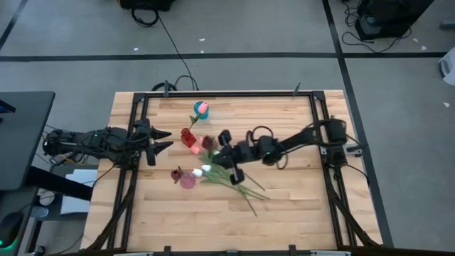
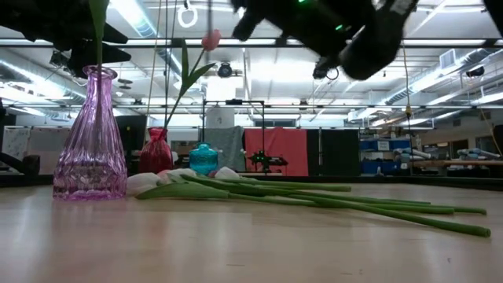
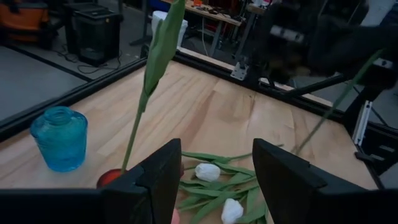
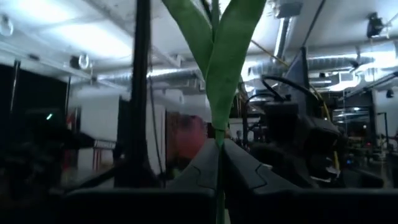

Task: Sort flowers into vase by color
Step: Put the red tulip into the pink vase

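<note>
Gripping a dark red tulip (image 1: 207, 142) by its green stem (image 4: 219, 180), right gripper (image 1: 226, 146) closed narrowly on it near table centre, fingers pinching just under the leaves. Hanging raised above the table at 9 o'clock, left gripper (image 1: 162, 139) with its fingers (image 3: 283, 177) half open, nothing between them. Lying flat at 6 o'clock of the right gripper, the rest of the flowers (image 1: 227, 178), white heads (image 3: 207, 172) pointing toward 9 o'clock. Standing at 7 o'clock, a pink vase (image 2: 89, 137). Standing at 11 o'clock, a red vase (image 1: 188, 137) holding a pink tulip (image 2: 211, 39); further toward 12 o'clock, a blue vase (image 3: 60, 138).
</note>
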Controlling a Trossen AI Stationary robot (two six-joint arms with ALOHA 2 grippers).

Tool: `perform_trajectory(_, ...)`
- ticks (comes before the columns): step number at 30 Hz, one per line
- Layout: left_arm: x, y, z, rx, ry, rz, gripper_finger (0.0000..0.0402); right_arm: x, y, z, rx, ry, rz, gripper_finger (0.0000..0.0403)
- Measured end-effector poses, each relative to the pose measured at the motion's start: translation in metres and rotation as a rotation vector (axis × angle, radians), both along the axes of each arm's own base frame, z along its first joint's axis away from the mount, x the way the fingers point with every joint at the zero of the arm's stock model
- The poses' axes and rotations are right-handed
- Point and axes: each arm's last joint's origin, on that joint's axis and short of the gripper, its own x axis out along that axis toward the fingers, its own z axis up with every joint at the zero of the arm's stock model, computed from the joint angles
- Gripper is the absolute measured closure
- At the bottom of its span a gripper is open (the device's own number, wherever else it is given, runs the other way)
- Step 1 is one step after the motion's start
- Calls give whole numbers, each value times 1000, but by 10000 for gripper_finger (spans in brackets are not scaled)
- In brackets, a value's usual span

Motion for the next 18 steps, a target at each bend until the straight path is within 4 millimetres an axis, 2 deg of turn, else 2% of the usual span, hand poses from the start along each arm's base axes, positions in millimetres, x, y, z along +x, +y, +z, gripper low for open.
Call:
perform_trajectory(4,0,0,0,-1,0,1,198,30,-6,-6,71,-13,17,384)
perform_trajectory(7,0,0,0,-2,0,1,198,48,-8,1,94,-63,29,384)
perform_trajectory(14,0,0,0,-3,0,1,198,80,-6,9,132,-139,70,384)
perform_trajectory(18,0,0,0,-3,1,2,198,97,-4,2,133,-131,83,384)
